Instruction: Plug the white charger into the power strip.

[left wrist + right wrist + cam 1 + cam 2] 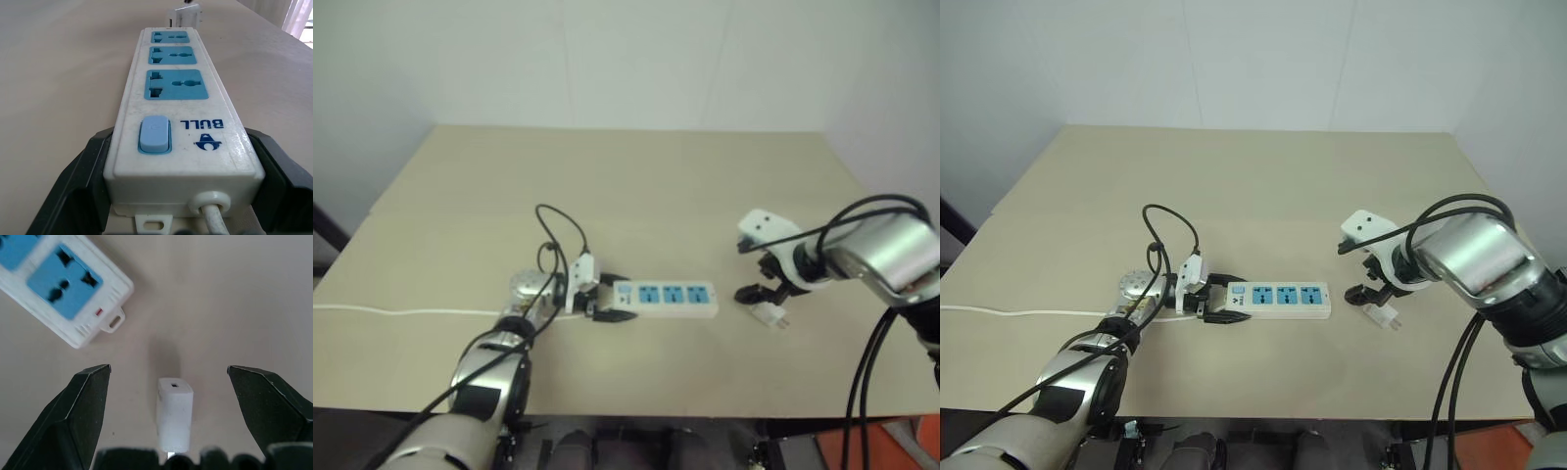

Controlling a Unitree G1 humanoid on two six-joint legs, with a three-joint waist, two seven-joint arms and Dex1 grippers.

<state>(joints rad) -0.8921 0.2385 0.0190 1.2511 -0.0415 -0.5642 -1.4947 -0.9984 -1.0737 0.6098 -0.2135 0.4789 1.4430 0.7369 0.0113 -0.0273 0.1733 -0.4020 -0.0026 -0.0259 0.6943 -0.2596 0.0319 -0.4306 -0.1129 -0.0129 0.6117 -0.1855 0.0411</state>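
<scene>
We see soft, even light, quite bright. Table point(1263, 186) pale, no strong glare. Small soft shadow beside white charger point(174, 413). Head views a bit hazy. Black fingers point(78, 423) blurry up close. Power strip point(178, 112) shiny near end, fuzzy far away.

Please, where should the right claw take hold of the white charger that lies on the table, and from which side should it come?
Probably from above, closing on the two long flat sides of the white charger. It lies flat on the table, apart from the power strip, and already sits midway between the open right claw's fingers. Its prongs should stay free.
</scene>
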